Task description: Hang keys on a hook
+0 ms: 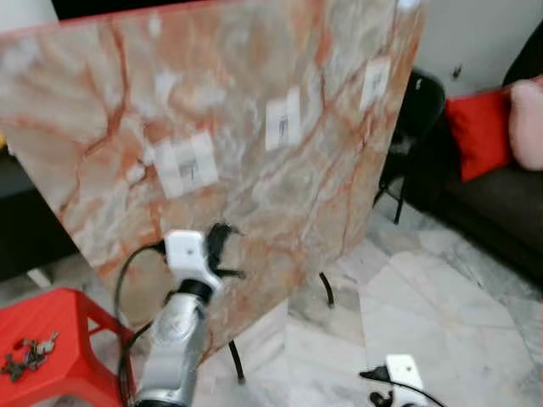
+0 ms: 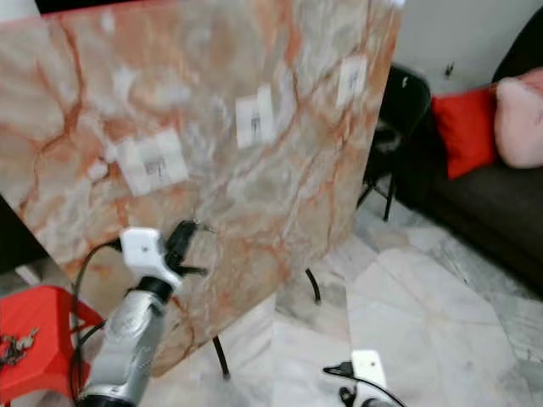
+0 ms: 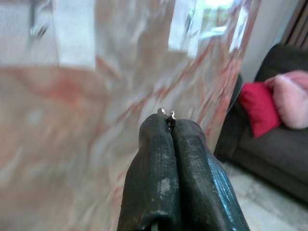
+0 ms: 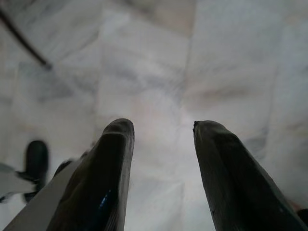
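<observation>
A tilted orange-veined marble board point(image 1: 254, 170) carries three white hook plates point(image 1: 188, 165), point(image 1: 282, 123), point(image 1: 375, 82). My left gripper point(image 1: 222, 250) is raised close in front of the board, below the leftmost plate. It is shut, and a small bit of metal point(image 3: 167, 115), apparently a key ring, pokes out between the fingertips. In the left wrist view a metal hook point(image 3: 36, 30) sits on a white plate point(image 3: 72, 33) above the tips. A bunch of keys point(image 1: 25, 354) lies on the red stool point(image 1: 59, 326). My right gripper point(image 4: 161, 130) hangs low over the floor, open and holding nothing.
The board rests on thin black legs point(image 1: 326, 288) over a pale marble floor point(image 1: 441, 314). A dark sofa point(image 1: 501, 212) with a red cushion point(image 1: 479, 131) and a pink one point(image 1: 528, 119) stands at the right. A black chair point(image 1: 420, 110) is behind the board's right edge.
</observation>
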